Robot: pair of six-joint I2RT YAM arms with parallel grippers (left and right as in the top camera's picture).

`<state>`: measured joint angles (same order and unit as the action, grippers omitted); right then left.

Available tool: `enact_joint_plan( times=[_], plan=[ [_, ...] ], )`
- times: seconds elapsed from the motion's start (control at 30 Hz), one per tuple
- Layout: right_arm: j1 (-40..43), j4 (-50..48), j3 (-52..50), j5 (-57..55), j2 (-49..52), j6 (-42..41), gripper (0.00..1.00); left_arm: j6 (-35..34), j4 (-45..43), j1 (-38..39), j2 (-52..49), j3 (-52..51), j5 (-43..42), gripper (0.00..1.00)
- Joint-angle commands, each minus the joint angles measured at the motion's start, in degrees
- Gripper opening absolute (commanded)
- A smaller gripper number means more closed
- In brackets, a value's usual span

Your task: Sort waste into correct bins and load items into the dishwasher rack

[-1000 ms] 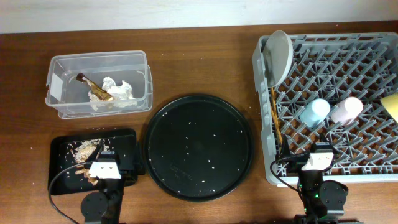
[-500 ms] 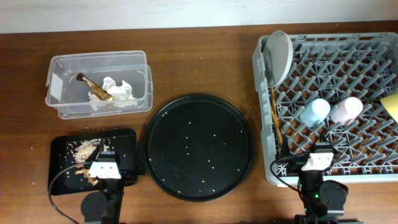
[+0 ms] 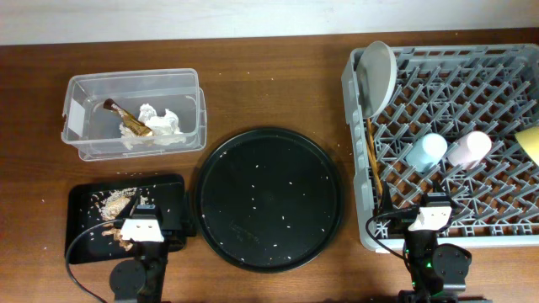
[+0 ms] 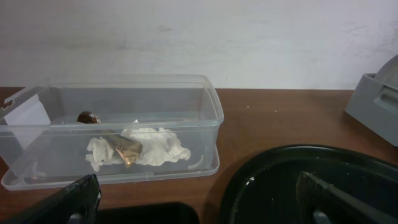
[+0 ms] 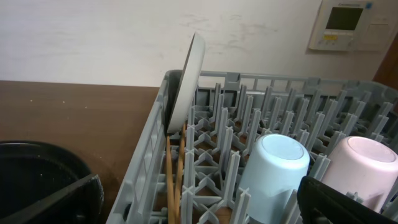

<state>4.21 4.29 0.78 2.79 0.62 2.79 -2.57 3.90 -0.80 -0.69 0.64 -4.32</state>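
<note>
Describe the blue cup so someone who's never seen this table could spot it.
Find the big grey dishwasher rack on the right. Two cups sit among its pegs side by side; the light blue cup is the left one, nearer the chopsticks, and its neighbour is the pink cup.

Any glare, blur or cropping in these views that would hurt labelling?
Overhead: even light, sharp, yellow bowl cut by the right edge. Left wrist: clear tub sharp, faint sheen on its walls. Right wrist: light blue cup sharp, pink cup cropped by the right edge.
</note>
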Motion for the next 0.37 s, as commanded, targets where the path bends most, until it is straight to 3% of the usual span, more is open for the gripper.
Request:
enact_joint_plan(
  times=[0.0,0.33],
  plan=[
    [0.37,0.07,-0.46,-0.48,-0.44,-0.02,0.98,0.90,0.44,-0.24,0.39,-0.15,-0.24,1.00],
    [0.37,0.07,-0.46,-0.48,-0.44,-0.02,0.98,0.87,0.44,-0.24,0.39,-0.15,-0.24,1.00]
  ],
)
